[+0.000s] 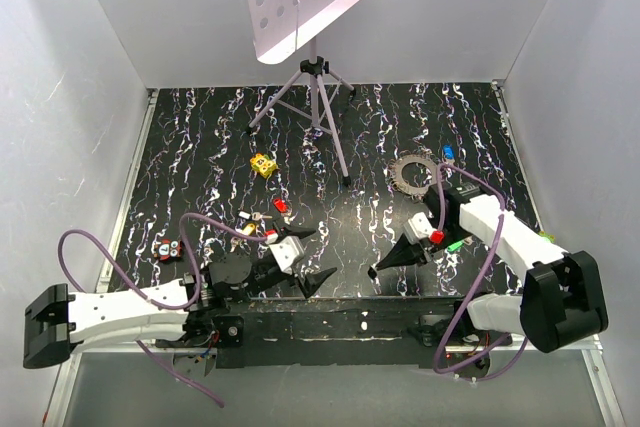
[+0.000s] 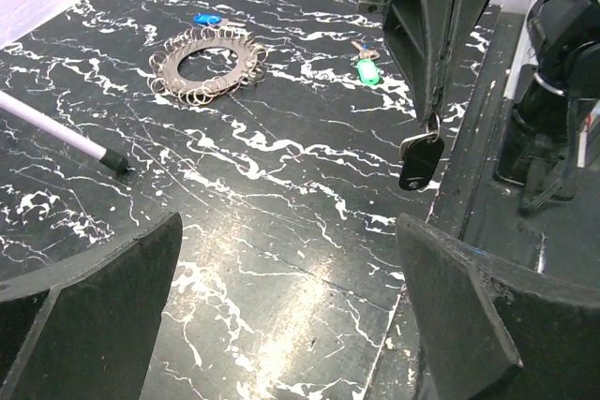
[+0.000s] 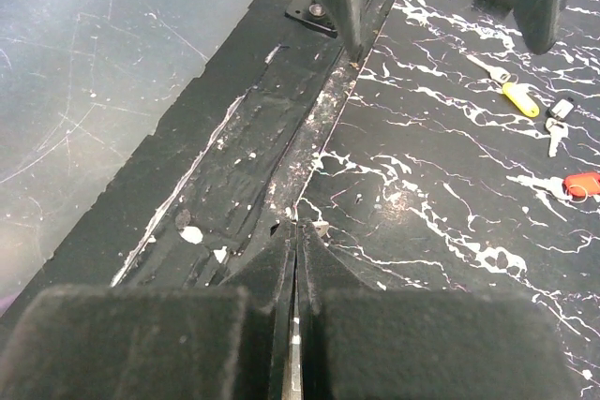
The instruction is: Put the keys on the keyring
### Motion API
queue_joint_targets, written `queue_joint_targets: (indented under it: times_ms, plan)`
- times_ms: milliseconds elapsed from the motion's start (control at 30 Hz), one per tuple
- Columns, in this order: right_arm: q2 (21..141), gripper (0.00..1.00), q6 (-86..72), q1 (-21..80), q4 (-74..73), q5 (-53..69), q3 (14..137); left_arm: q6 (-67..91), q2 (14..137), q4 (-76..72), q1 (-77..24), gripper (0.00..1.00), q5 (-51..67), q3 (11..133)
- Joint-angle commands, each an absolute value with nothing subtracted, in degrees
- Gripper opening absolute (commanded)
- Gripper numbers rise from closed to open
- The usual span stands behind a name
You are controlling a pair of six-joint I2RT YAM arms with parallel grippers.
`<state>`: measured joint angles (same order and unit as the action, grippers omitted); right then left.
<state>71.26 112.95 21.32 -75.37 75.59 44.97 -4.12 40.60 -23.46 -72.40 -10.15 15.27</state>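
Note:
The keyring (image 1: 413,173) lies flat at the back right of the mat; it also shows in the left wrist view (image 2: 208,63). My right gripper (image 1: 380,267) is shut on a black key (image 2: 421,158), which hangs from its tips well above the mat's front edge. In the right wrist view the right gripper (image 3: 298,227) has its jaws pressed together. My left gripper (image 1: 322,253) is open and empty, facing the right gripper; in its own view the left gripper (image 2: 289,231) has bare mat between the jaws. A blue key (image 1: 448,152) and a green key (image 1: 455,245) lie near the right arm.
A tripod (image 1: 318,112) holding a white perforated panel stands at the back centre. A yellow block (image 1: 263,164) and a red key (image 1: 280,204) lie left of centre. More keys (image 1: 245,219) lie near the left arm, a red and black object at the far left (image 1: 168,249). White walls enclose the mat.

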Motion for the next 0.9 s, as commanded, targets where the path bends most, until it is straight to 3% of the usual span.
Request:
queue_joint_targets:
  times_ms: [0, 133, 300, 567, 700, 867]
  plan:
    - [72.5, 0.01, 137.7, 21.1, -91.2, 78.7, 48.2, -6.3, 43.1, -25.4, -72.7, 0.98, -12.7, 15.7]
    - [74.0, 0.01, 129.8, 20.6, -91.0, 79.0, 50.4, -4.1, 45.2, -24.6, -72.7, 0.98, -15.6, 16.7]
    - [74.1, 0.01, 105.5, 17.3, -83.5, 74.9, 54.0, 4.6, 44.7, -16.8, -72.6, 0.98, -22.5, 20.0]
    - [71.5, 0.01, 65.8, 17.3, -72.8, 51.2, 55.5, 7.9, 41.2, -10.0, -72.4, 0.98, -22.3, 21.4]
    - [74.3, 0.01, 58.0, 16.4, -73.5, 37.5, 55.7, 8.7, 39.5, -9.8, -72.5, 0.98, -22.4, 21.1]
    - [78.5, 0.01, 52.0, 13.6, -70.5, 29.3, 53.0, 11.4, 38.6, -7.7, -72.6, 0.98, -22.0, 21.4]
